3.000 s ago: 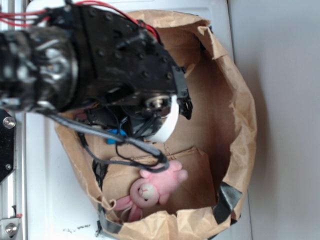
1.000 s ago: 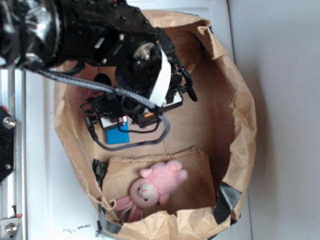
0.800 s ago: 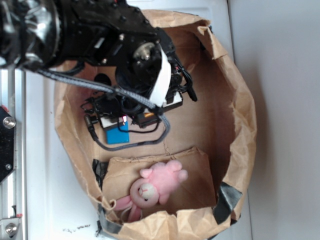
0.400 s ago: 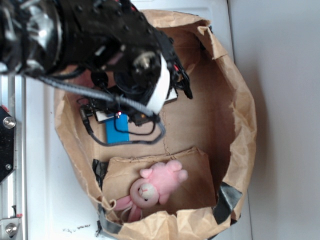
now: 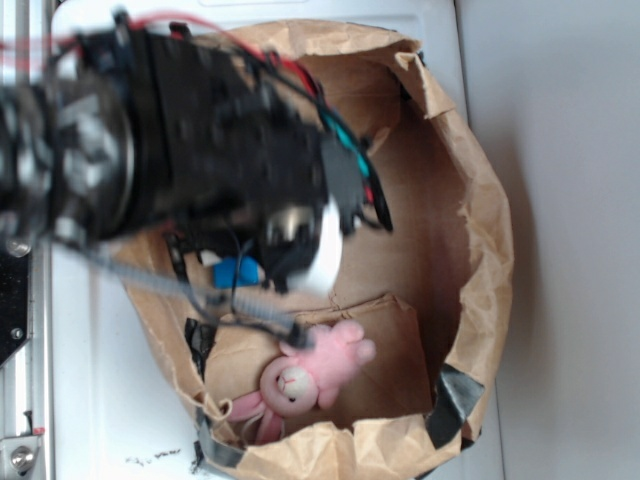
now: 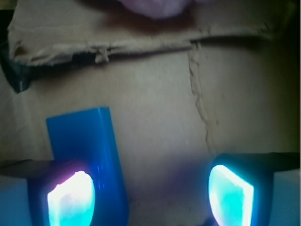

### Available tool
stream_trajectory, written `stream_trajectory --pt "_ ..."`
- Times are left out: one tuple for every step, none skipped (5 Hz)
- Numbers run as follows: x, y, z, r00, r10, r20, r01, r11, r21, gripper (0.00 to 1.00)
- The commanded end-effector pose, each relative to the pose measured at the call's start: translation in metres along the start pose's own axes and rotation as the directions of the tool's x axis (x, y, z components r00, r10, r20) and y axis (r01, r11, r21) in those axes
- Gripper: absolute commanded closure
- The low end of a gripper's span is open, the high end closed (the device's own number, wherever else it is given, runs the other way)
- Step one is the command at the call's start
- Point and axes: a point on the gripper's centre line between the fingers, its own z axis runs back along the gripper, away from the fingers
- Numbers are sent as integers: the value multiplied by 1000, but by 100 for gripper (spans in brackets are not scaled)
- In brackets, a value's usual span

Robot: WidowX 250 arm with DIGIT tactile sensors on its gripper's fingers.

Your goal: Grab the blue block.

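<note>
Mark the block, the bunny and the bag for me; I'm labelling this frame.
block [image 6: 87, 141], wrist view, top face.
bunny [image 5: 300, 385], exterior view, its face.
bag [image 5: 480, 250], exterior view, right wall.

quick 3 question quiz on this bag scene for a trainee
1. True or false: the tool is shut on the block.
2. What pink thing lies in the bag?
3. In the wrist view, which pad overlaps the block: (a) left of frame, (b) right of frame?

Key:
1. False: the pads stand apart with bare cardboard between them.
2. The bunny.
3. (a): the left pad sits against the block; the right pad is clear of it.
</note>
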Motion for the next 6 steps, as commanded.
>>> stream_trajectory --pt "1 -9 -9 996 -81 -20 82 996 38 0" --pt "0 -30 -7 996 -84 -1 84 996 38 0" --pt "0 -45 -14 994 -109 -10 109 994 20 0" --pt "0 -53 -17 993 -119 -3 119 993 -10 0" --pt "-1 -49 -19 994 -112 5 112 993 -33 0" --pt "-1 -49 -33 991 -131 -20 129 989 -72 0"
